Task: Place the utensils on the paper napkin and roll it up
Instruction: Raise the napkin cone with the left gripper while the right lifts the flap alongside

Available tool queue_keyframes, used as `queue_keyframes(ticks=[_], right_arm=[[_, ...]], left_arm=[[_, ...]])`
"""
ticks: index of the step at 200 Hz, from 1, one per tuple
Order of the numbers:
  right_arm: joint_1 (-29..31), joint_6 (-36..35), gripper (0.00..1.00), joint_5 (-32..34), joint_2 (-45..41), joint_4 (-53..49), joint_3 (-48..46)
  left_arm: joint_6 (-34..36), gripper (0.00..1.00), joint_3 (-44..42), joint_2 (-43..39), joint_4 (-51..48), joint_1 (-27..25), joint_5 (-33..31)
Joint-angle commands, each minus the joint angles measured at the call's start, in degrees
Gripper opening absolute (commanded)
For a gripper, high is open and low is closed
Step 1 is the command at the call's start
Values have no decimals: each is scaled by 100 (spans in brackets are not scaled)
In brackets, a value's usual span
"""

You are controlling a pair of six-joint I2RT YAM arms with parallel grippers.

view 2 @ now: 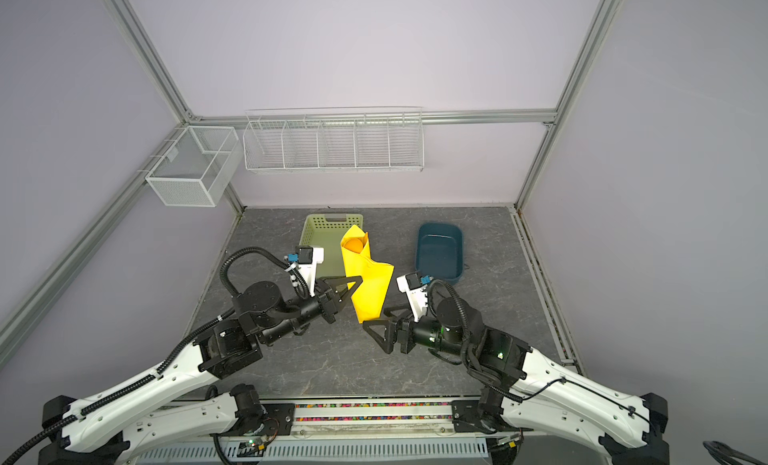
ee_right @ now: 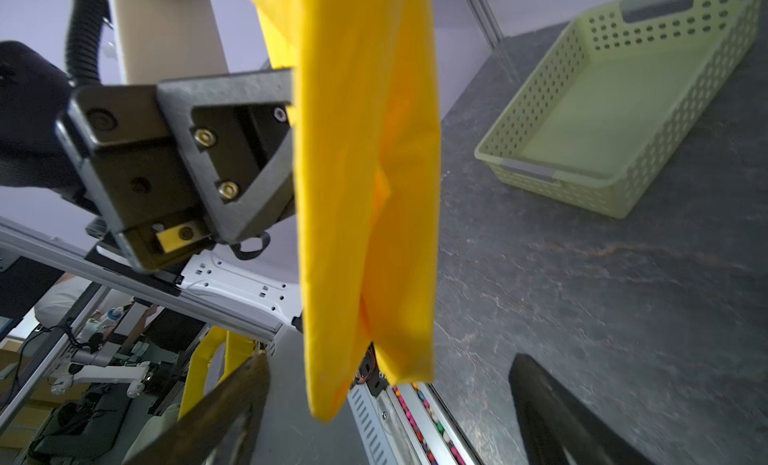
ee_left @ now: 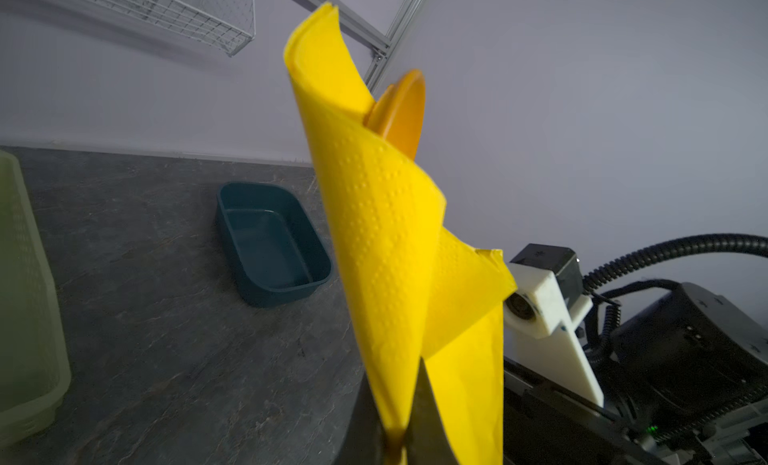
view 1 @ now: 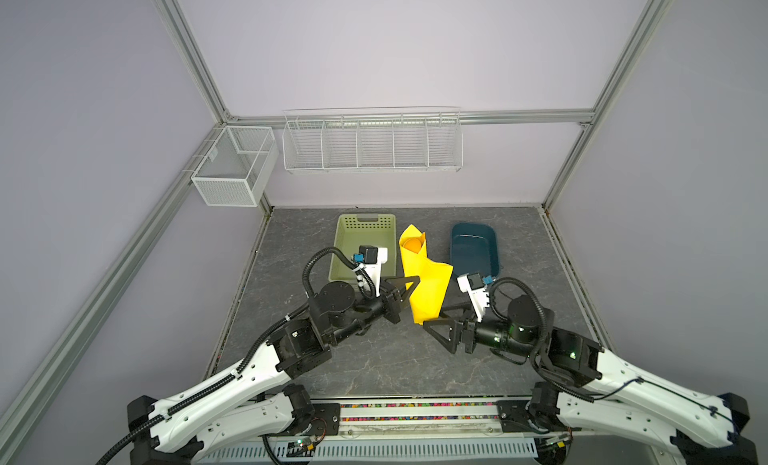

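The paper napkin is wound into a loose tube and held upright off the table, in the gap between the pale green perforated basket and the dark blue tub. The round orange bowl of a spoon shows at its open top end; the left wrist view shows the same bowl against the yellow sheet. The left gripper has its fingers pressed together on the tube's side, pinching the paper. The right gripper has its fingers spread wide at the tube's lower end, and in the right wrist view that end hangs between them, touching neither.

The tabletop is dark grey with pale marble veins. Pale lilac walls close the cell on three sides, framed by aluminium posts. A white wire rack with several compartments hangs on the back wall, and a white mesh box hangs at the left corner.
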Motion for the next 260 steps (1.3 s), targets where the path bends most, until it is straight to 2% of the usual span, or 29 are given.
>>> queue_keyframes(ticks=[1, 37, 84, 171, 236, 249, 260], right_arm=[[-22, -327, 93, -304, 89, 594, 215], [-25, -255, 85, -241, 290, 752, 420], [-26, -157, 55, -212, 252, 999, 351], [-32, -302, 29, -418, 245, 1667, 248], [-27, -555, 9, -490, 260, 1636, 381], [-26, -674, 6, -467, 222, 1566, 424], [-26, -806, 6, -458, 185, 1505, 477]], left_arm=[[361, 2, 260, 76, 284, 26, 385], [439, 2, 366, 28, 551, 26, 548], [626, 2, 536, -35, 775, 26, 548], [712, 3, 556, -123, 1098, 26, 536], [707, 15, 561, -218, 1314, 26, 371], [670, 21, 574, -205, 1306, 26, 373], [663, 32, 582, -220, 1264, 26, 361]])
